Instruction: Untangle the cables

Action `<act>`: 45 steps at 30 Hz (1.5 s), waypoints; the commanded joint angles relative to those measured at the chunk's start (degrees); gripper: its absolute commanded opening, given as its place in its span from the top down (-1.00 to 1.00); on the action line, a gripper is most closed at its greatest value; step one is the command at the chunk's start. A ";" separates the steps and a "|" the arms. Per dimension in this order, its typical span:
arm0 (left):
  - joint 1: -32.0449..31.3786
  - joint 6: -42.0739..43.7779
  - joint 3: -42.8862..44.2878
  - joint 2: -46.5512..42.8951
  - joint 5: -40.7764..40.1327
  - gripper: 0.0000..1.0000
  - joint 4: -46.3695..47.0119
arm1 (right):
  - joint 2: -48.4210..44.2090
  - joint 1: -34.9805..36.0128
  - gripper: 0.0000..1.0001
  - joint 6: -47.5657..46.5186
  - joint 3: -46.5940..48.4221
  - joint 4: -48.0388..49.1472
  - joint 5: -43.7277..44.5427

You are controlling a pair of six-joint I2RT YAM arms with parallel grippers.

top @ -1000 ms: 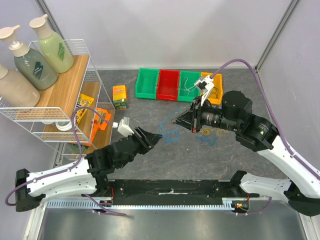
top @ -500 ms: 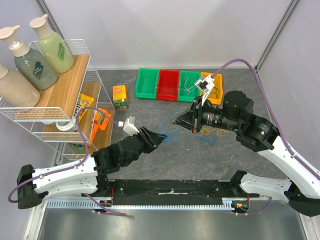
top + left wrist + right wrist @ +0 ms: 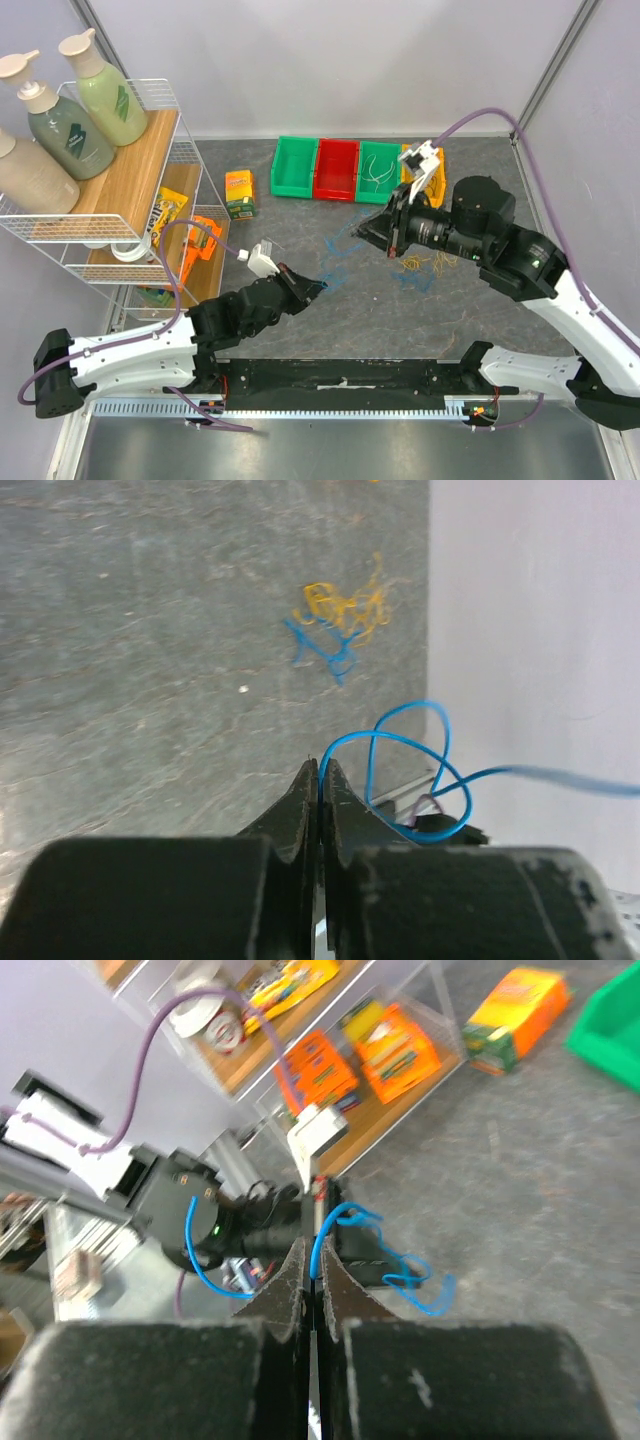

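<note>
A thin curly blue cable (image 3: 338, 250) stretches between my two grippers above the grey table. My left gripper (image 3: 318, 287) is shut on one end; in the left wrist view the jaws (image 3: 320, 767) pinch the wire, which loops off to the right (image 3: 412, 742). My right gripper (image 3: 366, 229) is shut on the other end; in the right wrist view the wire rises from the closed tips (image 3: 314, 1248) and curls away (image 3: 410, 1265). A small tangle of yellow and blue cables (image 3: 428, 264) lies on the table under the right arm, also seen from the left wrist (image 3: 335, 620).
Green (image 3: 294, 168), red (image 3: 337, 168), green (image 3: 378, 168) and yellow (image 3: 432, 188) bins line the back. A small orange box (image 3: 239, 193) stands near them. A wire shelf rack (image 3: 150, 215) with bottles and packets fills the left side.
My left gripper was open a second ago, reached forward to the blue cable and closed on it. The right gripper kept its hold and shifted slightly back.
</note>
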 commanded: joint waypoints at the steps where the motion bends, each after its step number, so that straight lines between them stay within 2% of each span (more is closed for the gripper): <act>1: -0.15 -1.40 0.41 -1.42 -1.59 0.96 -11.34 | 2.13 0.05 1.00 -6.75 12.80 -8.22 18.95; 4: -0.23 -1.92 -2.74 -2.57 0.70 0.97 -15.67 | 4.60 0.05 1.00 -12.99 21.68 -13.85 34.42; 8: -0.32 -3.50 -8.54 -4.93 3.86 0.96 -18.84 | 6.97 0.05 1.00 -19.59 29.16 -14.31 47.46; 13: -0.23 -4.65 -13.21 -10.03 5.10 0.97 -20.59 | 9.35 0.05 1.00 -23.55 35.41 -14.39 51.52; 17: -0.23 -3.07 -12.60 -13.72 3.34 0.97 -23.32 | 9.44 0.05 1.00 -24.70 35.16 -14.22 51.35; 20: -0.32 -0.62 -11.46 -15.57 2.99 0.97 -23.76 | 8.83 0.05 1.00 -23.91 30.69 -13.96 47.94; 22: -0.23 0.70 -10.06 -16.19 3.51 0.97 -23.76 | 8.30 0.05 1.00 -22.60 25.08 -13.08 41.89; 27: -0.23 6.23 -5.14 -16.90 5.09 0.96 -22.27 | 7.86 0.05 1.00 -16.98 4.89 -7.38 25.37; 32: -0.32 11.17 -0.12 -13.22 7.73 0.96 -20.25 | 9.70 0.05 1.00 -11.17 -14.57 3.08 6.82; 34: -0.23 11.78 1.02 -10.41 8.00 0.97 -20.07 | 11.45 0.14 1.00 -9.85 -20.02 5.37 4.68; 39: -0.23 13.54 3.48 0.22 9.66 0.97 -19.55 | 13.04 0.05 1.00 -8.44 -28.03 7.57 8.20; 45: -0.15 17.76 9.37 14.11 14.15 0.95 -14.54 | 16.38 0.05 0.94 -6.60 -32.96 12.67 3.01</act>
